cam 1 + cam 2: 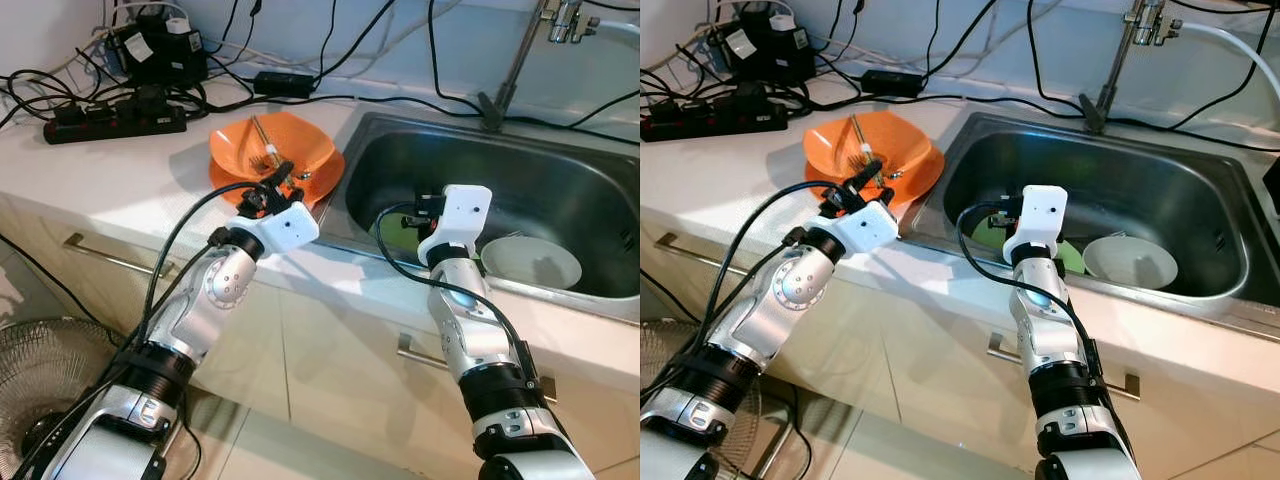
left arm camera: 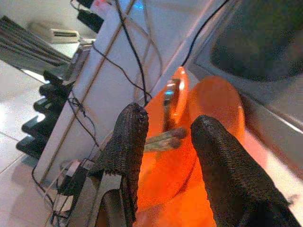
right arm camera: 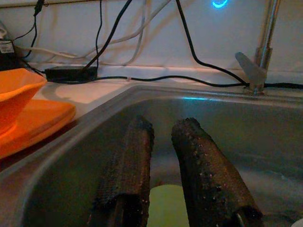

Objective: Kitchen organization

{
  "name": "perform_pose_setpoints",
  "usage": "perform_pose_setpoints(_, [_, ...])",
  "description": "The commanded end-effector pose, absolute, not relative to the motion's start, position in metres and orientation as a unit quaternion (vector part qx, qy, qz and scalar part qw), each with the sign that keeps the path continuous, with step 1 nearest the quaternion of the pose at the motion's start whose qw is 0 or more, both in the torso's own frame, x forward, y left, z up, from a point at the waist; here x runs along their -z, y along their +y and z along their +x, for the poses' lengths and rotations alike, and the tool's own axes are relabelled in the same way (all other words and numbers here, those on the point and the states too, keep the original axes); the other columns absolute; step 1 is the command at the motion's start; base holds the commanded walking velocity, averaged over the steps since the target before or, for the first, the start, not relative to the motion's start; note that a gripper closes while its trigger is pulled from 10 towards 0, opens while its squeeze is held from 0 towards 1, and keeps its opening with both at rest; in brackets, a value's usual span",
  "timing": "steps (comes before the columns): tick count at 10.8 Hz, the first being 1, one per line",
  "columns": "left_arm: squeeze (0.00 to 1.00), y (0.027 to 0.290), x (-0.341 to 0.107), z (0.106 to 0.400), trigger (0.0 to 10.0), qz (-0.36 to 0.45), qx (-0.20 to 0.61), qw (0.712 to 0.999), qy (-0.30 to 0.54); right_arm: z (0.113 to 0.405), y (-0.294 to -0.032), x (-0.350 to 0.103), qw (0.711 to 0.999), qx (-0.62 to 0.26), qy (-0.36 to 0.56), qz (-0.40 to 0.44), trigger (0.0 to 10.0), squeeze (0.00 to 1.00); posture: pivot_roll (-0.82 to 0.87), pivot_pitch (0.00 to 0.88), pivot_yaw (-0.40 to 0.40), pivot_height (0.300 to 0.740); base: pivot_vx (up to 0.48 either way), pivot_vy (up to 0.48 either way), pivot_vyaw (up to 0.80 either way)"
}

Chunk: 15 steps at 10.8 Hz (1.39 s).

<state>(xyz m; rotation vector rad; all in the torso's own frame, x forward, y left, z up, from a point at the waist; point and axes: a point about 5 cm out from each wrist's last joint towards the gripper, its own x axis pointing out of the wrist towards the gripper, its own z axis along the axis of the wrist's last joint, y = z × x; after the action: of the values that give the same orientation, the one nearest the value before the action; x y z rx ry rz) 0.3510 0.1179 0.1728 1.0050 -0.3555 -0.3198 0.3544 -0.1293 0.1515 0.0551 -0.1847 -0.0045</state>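
**Left claw at the orange dishes, right claw over the sink**

Your left claw (image 2: 165, 156) is the nearer one to the orange dishes (image 1: 272, 152), which sit on the bench (image 1: 120, 170) at the upper middle of the left eye frame, just beside the sink (image 1: 400, 150). In the left wrist view its 2 fingers (image 2: 125, 142) stand spread, with nothing pinched between them. Straight ahead through the gap lie the orange bowl and plate, and across that gap runs a pair of chopsticks (image 2: 163, 138), long axis roughly crosswise to the fingers. In the left eye view the chopsticks (image 1: 262, 135) rest in the dish, slanting from its far rim toward the claw. So the thing lies ahead of the claw and very near it; I cannot tell whether the fingertips already touch the rim.

Your right claw (image 3: 161, 161) hangs over the sink, right of the middle of the left eye frame. Its 2 fingers are parted by a narrow gap and hold nothing. A green plate (image 3: 163, 208) lies on the sink floor directly under that gap, and a white bowl (image 1: 530, 262) sits to the right of the arm, near but apart from it.

If the chopsticks are your next pick, the left claw should close across their length, but they now run from finger to finger. If the green plate is the target, the right claw is the one placed for it, coming down from above.
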Motion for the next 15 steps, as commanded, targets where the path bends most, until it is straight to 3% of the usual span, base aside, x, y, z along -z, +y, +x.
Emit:
perform_pose_setpoints(1, [0.0,0.114,-0.171,0.35,10.0,0.486,0.168,0.841,-0.167,0.356,-0.13,-0.156,0.994,0.007,-0.102,0.032,10.0,0.0,0.19,0.04,0.014,0.74,0.0,0.0,0.0])
perform_pose_setpoints(8, [0.0,0.126,-0.17,0.351,10.0,0.511,0.136,0.835,-0.153,0.356,-0.129,-0.155,0.994,0.006,-0.101,0.034,10.0,0.0,0.2,0.038,0.013,0.74,0.0,0.0,0.0])
perform_pose_setpoints(15, [0.0,0.121,-0.176,0.359,10.0,0.523,0.107,0.83,-0.162,0.355,-0.13,-0.153,0.994,0.01,-0.099,0.036,10.0,0.0,0.19,0.037,0.02,0.74,0.0,0.0,0.0])
